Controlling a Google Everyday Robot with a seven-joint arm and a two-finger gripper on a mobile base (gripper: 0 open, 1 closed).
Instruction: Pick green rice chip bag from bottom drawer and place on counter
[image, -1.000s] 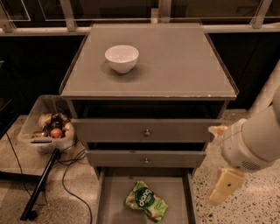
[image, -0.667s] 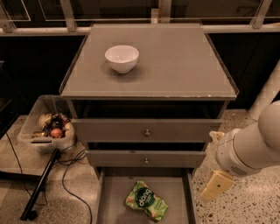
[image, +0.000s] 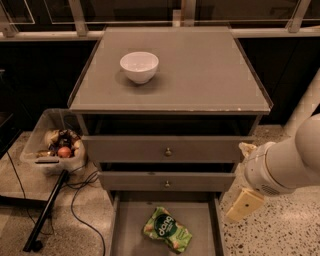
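Observation:
The green rice chip bag (image: 167, 229) lies flat on the floor of the pulled-out bottom drawer (image: 130, 235), near its middle, logo facing up. The counter (image: 200, 75) is the wide grey-brown top of the cabinet above. My gripper (image: 244, 204) hangs at the end of the white arm to the right of the drawer, outside its right wall and above the floor. It is apart from the bag and holds nothing that I can see.
A white bowl (image: 139, 66) stands on the counter's left back part. Two upper drawers with small knobs (image: 168, 151) are closed. A clear bin (image: 52, 145) of items and black cables (image: 80, 200) lie on the floor at left.
My arm and gripper have moved left and slightly down, closer to the right side of the open bottom drawer. The bag has not moved.

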